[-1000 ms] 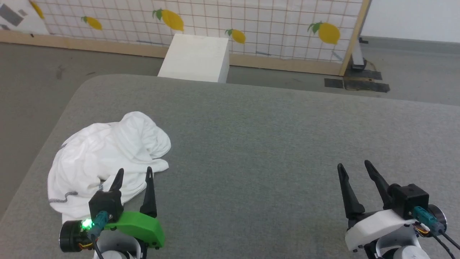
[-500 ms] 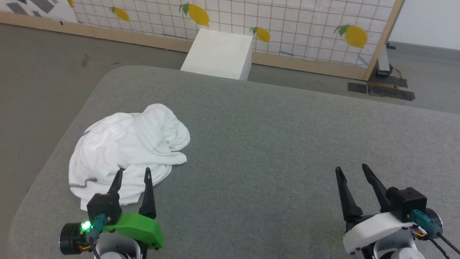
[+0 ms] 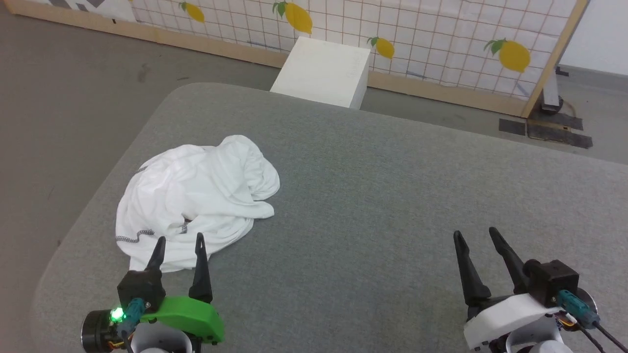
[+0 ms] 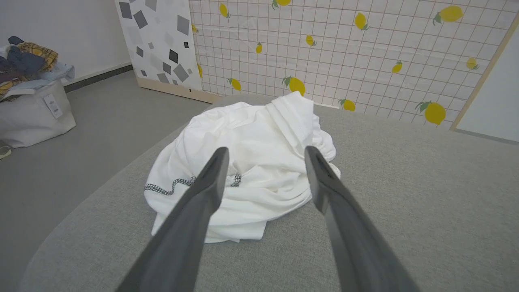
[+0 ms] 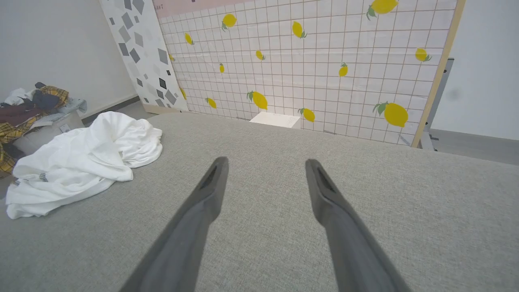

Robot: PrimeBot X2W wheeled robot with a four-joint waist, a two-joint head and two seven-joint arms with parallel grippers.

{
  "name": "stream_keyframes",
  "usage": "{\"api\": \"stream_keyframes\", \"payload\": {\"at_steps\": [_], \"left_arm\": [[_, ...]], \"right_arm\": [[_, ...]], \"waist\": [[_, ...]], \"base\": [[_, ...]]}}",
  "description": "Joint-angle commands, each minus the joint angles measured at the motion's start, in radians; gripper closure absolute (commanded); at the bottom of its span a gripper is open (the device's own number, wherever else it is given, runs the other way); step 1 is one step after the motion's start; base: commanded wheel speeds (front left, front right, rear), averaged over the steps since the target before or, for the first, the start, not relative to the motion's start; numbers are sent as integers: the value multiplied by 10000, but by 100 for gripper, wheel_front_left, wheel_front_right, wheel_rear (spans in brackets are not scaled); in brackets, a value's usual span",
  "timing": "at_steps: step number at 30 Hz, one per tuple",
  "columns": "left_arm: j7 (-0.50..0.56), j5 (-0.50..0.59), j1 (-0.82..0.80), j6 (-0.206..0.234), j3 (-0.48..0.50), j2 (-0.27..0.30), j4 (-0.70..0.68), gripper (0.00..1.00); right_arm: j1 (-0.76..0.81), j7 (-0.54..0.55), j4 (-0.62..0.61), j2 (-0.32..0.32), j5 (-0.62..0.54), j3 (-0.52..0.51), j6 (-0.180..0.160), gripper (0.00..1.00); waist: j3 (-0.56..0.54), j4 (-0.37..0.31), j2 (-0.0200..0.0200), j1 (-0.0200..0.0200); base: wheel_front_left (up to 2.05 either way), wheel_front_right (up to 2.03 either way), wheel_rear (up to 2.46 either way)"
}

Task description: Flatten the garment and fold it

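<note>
The garment [image 3: 196,196] lay crumpled in 1 loose heap on the grey padded table [image 3: 373,196], toward 9 o'clock in the head view, near the table's left edge. A dark stitched hem [image 3: 131,239] curled along its 7 o'clock side.

The left gripper [image 3: 179,237] sat at 7 o'clock, its 2 fingers spread apart and empty, tips just at the heap's near edge; whether they touched the cloth could not be told. In the left wrist view the garment [image 4: 251,170] showed between and beyond them.

The right gripper [image 3: 475,231] sat at 5 o'clock, jaws likewise apart and empty, over bare table, well apart from the garment.

A white box [image 3: 324,71] stood at 12 o'clock beyond the far edge.
</note>
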Motion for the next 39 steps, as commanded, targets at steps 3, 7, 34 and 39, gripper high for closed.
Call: {"api": "stream_keyframes", "payload": {"at_steps": [3, 7, 34, 39], "left_arm": [[-148, -227, 171, 81, -38, -34, 68, 0], [-230, -269, 175, 123, -50, -35, 109, 0], [-785, -280, 244, 349, -50, -46, 440, 0], [-886, -246, 237, 357, -38, -44, 543, 0]], "right_arm": [[136, -163, 115, 2, 172, 47, -10, 0], [129, -245, 192, 2, 220, 60, -11, 0], [95, -803, 616, 3, 336, 171, -14, 0], [72, -905, 709, 3, 356, 180, -14, 0]], "waist": [[15, 168, 0, 0], [22, 328, 0, 0], [42, 1244, 0, 0], [53, 1397, 0, 0]], "base": [[0, 0, 0], [0, 0, 0], [0, 0, 0], [0, 0, 0]]}}
